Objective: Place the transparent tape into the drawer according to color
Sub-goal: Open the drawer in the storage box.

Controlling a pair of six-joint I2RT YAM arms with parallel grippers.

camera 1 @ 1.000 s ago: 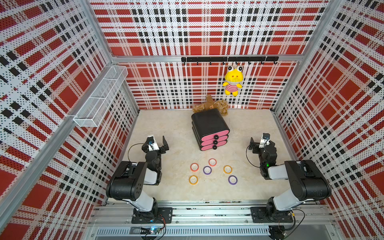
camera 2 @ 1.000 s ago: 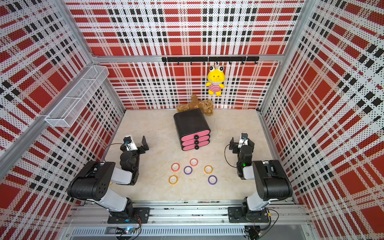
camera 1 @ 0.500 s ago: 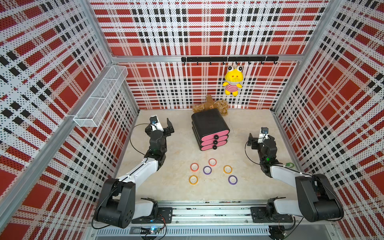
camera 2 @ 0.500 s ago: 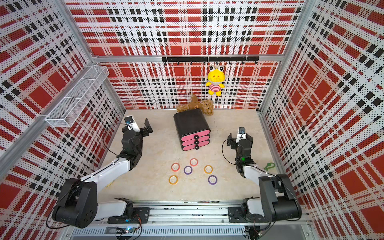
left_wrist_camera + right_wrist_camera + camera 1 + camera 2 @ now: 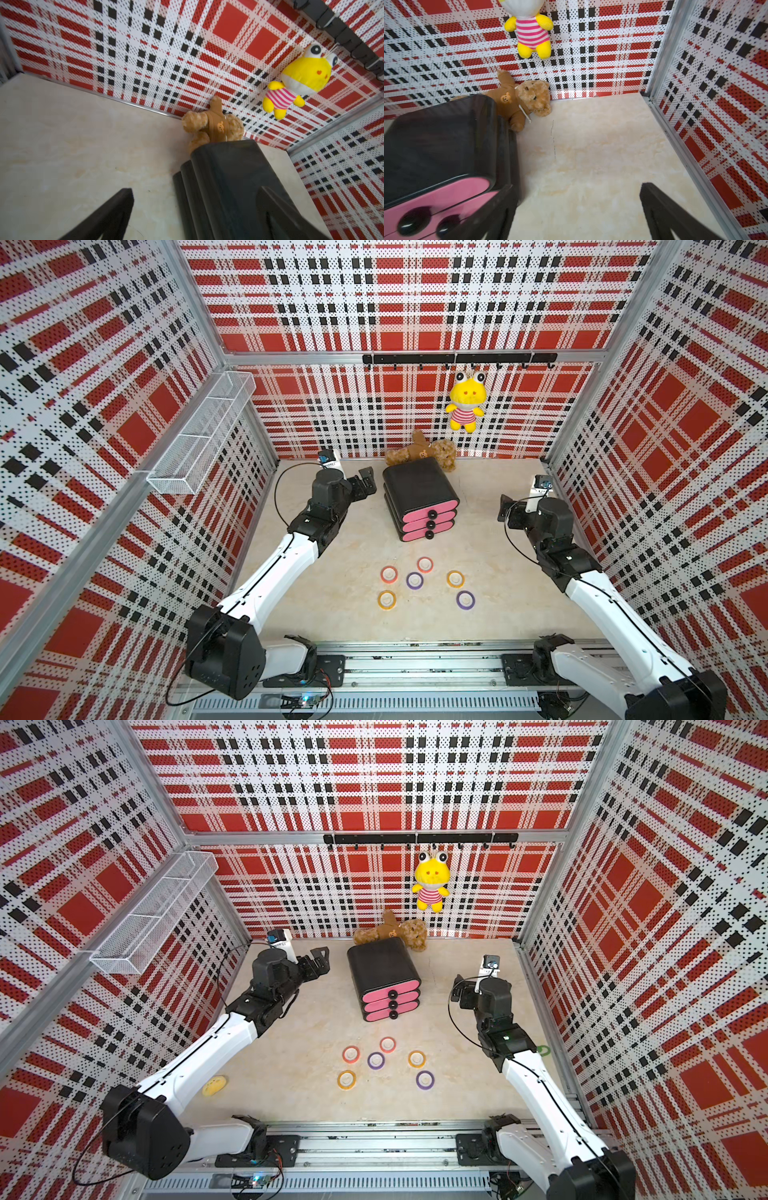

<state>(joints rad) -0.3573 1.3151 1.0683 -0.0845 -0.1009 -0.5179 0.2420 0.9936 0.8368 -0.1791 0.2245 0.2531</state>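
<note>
Mid-floor, a black three-tier drawer cabinet [image 5: 417,489], pink fronts and round black knobs facing the robot base, all three drawers shut.

In front of those pink fronts, well apart from the cabinet, six tape rings flat on the marble-look floor, none touching another:
- nearest the cabinet, a red-orange ring [image 5: 425,564];
- left of that, a second red-orange ring [image 5: 389,573];
- between and just in front of those two, a purple ring [image 5: 414,580];
- to the right, a yellow-orange ring [image 5: 455,579];
- farthest from the cabinet, a second yellow-orange ring [image 5: 387,600] on the left and a second purple ring [image 5: 465,599] on the right.

Just beside the cabinet's left flank, the left gripper [image 5: 368,481], jaws spread wide, holding nothing; in the left wrist view, the cabinet's dark side between the two fingers [image 5: 116,207].

Off the cabinet's right side, clear of it, the right gripper [image 5: 508,514], jaws likewise wide and empty.

Behind the cabinet, against the plaid back wall, a brown teddy bear [image 5: 419,452] lying down. Above that, a yellow frog plush [image 5: 465,402] hanging from a black hook rail [image 5: 457,358]. High on the wall left of the cabinet, a white wire-mesh basket [image 5: 199,435].
</note>
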